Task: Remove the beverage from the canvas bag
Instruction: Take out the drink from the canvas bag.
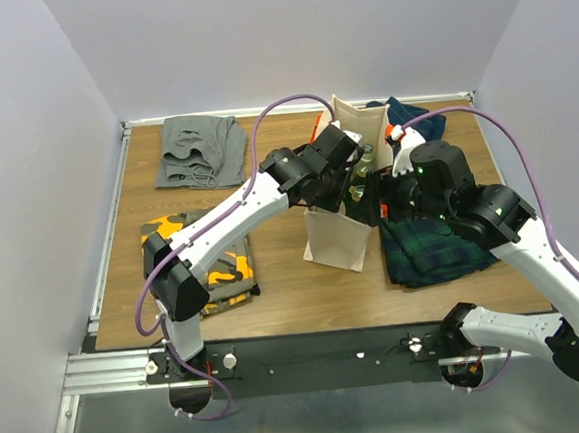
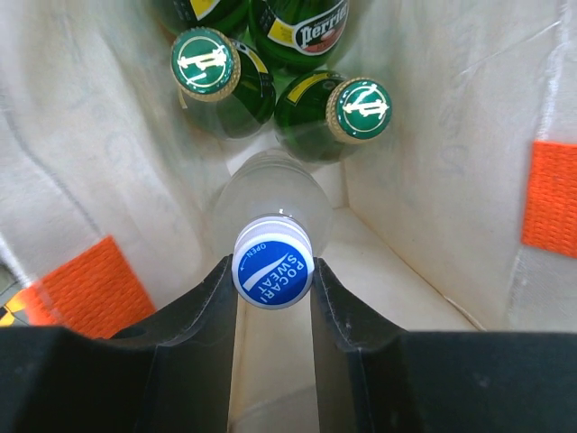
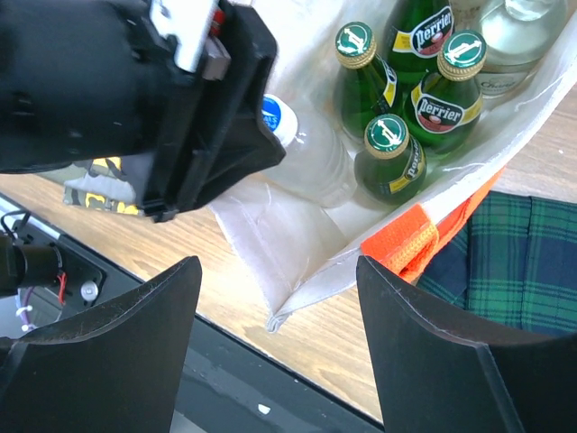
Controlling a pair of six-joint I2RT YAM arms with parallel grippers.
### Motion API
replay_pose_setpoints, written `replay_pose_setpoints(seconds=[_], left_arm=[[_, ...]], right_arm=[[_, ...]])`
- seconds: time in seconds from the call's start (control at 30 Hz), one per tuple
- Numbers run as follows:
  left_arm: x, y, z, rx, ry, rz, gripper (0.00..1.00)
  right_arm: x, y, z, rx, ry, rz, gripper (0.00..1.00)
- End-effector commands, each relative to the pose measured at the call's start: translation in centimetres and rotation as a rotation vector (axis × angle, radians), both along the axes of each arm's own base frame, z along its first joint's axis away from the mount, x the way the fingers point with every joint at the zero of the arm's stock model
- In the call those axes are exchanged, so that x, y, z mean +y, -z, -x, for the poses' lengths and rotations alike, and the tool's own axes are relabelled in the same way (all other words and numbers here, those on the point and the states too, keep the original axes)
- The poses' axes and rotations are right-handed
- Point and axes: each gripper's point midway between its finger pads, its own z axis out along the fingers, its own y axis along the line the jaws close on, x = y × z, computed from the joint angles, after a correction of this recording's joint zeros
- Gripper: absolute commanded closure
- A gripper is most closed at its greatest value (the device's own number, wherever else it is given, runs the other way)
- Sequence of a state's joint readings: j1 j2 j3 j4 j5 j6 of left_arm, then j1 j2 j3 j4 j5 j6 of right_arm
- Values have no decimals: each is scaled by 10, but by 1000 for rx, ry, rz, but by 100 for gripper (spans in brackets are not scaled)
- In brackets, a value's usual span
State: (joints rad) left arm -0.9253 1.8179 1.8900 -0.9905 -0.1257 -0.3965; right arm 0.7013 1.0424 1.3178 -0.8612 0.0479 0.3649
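The cream canvas bag (image 1: pixel 337 245) with orange handles (image 2: pixel 550 198) stands open mid-table. Inside it stand several green Perrier bottles (image 2: pixel 359 108) and a clear Pocari Sweat bottle (image 2: pixel 273 268) with a blue-and-white cap. My left gripper (image 2: pixel 273 272) reaches down into the bag, and its two fingers press on either side of the Pocari cap. In the right wrist view the left gripper (image 3: pixel 180 99) covers only a small part of that bottle (image 3: pixel 311 158). My right gripper (image 3: pixel 278 271) is open and empty, hovering above the bag's near right corner (image 3: pixel 279 311), touching nothing.
A folded green plaid cloth (image 1: pixel 432 247) lies right of the bag. An orange camouflage garment (image 1: pixel 207 255) lies to its left. A grey garment (image 1: pixel 201 150) lies at the back left, a dark blue one (image 1: pixel 409 112) behind the bag. A clear glass bottle (image 3: pixel 514 36) also stands in the bag.
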Motion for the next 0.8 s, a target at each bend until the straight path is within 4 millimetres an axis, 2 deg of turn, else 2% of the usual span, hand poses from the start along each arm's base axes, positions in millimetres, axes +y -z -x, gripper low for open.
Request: replay_pose_setpoints(seconds=[0.0, 0.77], left_arm=[[-6, -41, -7, -90, 6, 73, 100], [-6, -69, -10, -142, 25, 91, 100]], right_arm=[[-4, 0, -2, -26, 16, 11, 22], [-6, 0, -6, -34, 33, 21, 21]])
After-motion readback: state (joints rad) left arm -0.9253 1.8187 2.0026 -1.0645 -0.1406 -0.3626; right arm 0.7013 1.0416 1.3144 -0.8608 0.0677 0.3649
